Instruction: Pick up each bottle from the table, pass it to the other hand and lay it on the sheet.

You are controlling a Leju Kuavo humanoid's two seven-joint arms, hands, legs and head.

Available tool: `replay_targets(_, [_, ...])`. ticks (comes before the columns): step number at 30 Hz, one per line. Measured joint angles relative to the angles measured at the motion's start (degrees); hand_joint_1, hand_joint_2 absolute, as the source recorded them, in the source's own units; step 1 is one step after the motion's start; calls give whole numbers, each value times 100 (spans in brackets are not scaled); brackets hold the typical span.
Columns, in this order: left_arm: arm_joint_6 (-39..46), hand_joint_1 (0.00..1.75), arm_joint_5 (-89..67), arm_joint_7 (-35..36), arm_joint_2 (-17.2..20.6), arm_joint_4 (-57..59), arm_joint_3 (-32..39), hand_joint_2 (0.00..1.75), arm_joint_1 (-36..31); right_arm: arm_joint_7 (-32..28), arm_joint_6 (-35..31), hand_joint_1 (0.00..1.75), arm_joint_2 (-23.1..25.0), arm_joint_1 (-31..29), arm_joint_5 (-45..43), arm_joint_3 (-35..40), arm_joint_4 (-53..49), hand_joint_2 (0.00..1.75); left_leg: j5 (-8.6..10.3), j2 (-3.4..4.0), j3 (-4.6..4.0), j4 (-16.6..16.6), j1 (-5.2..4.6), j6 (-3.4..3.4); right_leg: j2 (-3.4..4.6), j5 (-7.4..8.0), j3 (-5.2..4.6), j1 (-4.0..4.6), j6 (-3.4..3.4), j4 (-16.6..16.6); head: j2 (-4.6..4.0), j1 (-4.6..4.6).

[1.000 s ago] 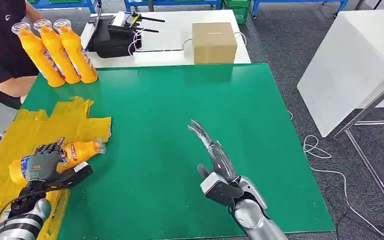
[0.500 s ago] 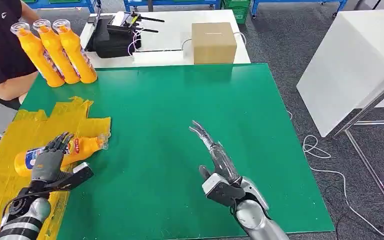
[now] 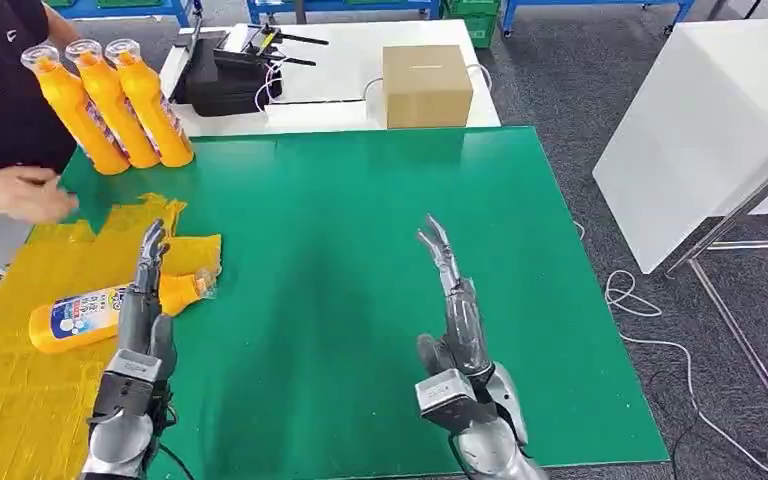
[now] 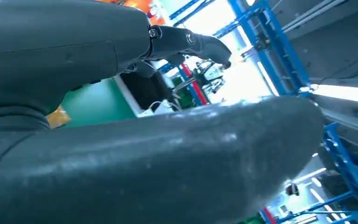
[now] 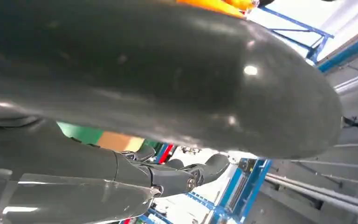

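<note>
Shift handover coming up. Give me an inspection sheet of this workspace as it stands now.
Surface: green table, yellow sheet over its left side.
Job's things: one bottle lying on the sheet; three standing bottles at the far left corner.
Clutter: cardboard box and black equipment on the white table behind.
Hands: left hand open high above the table; right hand open over the table.
Cables: white cable on the floor at right.
Surroundings: a person's hand at the far left.
</note>
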Motion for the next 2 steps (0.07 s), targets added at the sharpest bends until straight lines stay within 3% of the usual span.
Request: replay_targets(2, [-173,0,263,-103,-83,-94,-6,0,51,-81,-136,0,42,19,15,-26,-9,0,1,0,3,0,3,-1,0,0,0,3,0,1,0,-2])
